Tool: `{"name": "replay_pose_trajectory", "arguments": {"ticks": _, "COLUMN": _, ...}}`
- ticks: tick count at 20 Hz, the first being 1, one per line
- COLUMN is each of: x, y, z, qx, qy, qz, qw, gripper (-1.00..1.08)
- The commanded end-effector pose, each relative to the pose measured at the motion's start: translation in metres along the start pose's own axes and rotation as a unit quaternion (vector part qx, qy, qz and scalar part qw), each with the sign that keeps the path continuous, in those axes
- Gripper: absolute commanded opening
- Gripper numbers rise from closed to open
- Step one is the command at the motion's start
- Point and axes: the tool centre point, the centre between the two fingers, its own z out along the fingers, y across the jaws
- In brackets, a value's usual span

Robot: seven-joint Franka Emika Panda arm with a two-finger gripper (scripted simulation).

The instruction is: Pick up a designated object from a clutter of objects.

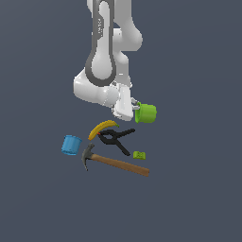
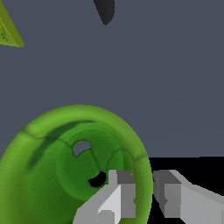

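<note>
The lime-green cup [image 1: 147, 113] hangs in the air on its side, above and to the exterior view's right of the clutter. My gripper [image 1: 137, 109] is shut on its rim. In the wrist view the green cup [image 2: 65, 162] fills the lower left of the frame with its open mouth toward the camera, and its rim wall is pinched between one finger [image 2: 124, 197] inside and the other finger [image 2: 168, 197] outside. Below lie the yellow banana [image 1: 101, 128], black clamp [image 1: 116, 138], hammer [image 1: 116, 162], blue cup [image 1: 71, 145] and tiny green block [image 1: 139, 155].
The floor is a plain dark grey surface. The arm's white links [image 1: 106, 52] rise above the clutter. A corner of the green block [image 2: 8, 30] and a tip of the black clamp [image 2: 105, 11] show in the wrist view.
</note>
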Motion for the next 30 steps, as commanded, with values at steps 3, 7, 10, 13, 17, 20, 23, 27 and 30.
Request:
{"name": "replay_pose_trajectory", "arguments": {"ticks": 3, "x": -0.044, "y": -0.02, "z": -0.027, "qx": 0.0, "qy": 0.001, "qz": 0.0, "qw": 1.0, "gripper": -1.0}}
{"name": "replay_pose_trajectory", "arguments": {"ticks": 7, "x": -0.082, "y": -0.038, "z": -0.051, "qx": 0.0, "qy": 0.001, "qz": 0.0, "qw": 1.0, "gripper": -1.0}}
{"name": "replay_pose_trajectory", "arguments": {"ticks": 10, "x": -0.11, "y": -0.051, "z": -0.068, "qx": 0.0, "qy": 0.001, "qz": -0.001, "qw": 1.0, "gripper": -1.0}}
{"name": "replay_pose_trajectory", "arguments": {"ticks": 13, "x": -0.133, "y": -0.063, "z": -0.083, "qx": 0.0, "qy": 0.0, "qz": -0.001, "qw": 1.0, "gripper": -1.0}}
{"name": "replay_pose_trajectory", "arguments": {"ticks": 17, "x": -0.156, "y": -0.075, "z": -0.098, "qx": 0.001, "qy": -0.001, "qz": -0.002, "qw": 1.0, "gripper": -1.0}}
{"name": "replay_pose_trajectory", "arguments": {"ticks": 20, "x": -0.168, "y": -0.082, "z": -0.105, "qx": 0.001, "qy": -0.001, "qz": -0.002, "qw": 1.0, "gripper": -1.0}}
{"name": "replay_pose_trajectory", "arguments": {"ticks": 23, "x": -0.176, "y": -0.087, "z": -0.111, "qx": 0.001, "qy": -0.002, "qz": -0.002, "qw": 1.0, "gripper": -1.0}}
{"name": "replay_pose_trajectory", "arguments": {"ticks": 27, "x": -0.181, "y": -0.091, "z": -0.114, "qx": 0.001, "qy": -0.002, "qz": -0.002, "qw": 1.0, "gripper": -1.0}}
{"name": "replay_pose_trajectory", "arguments": {"ticks": 30, "x": -0.181, "y": -0.091, "z": -0.114, "qx": 0.002, "qy": -0.002, "qz": -0.002, "qw": 1.0, "gripper": -1.0}}
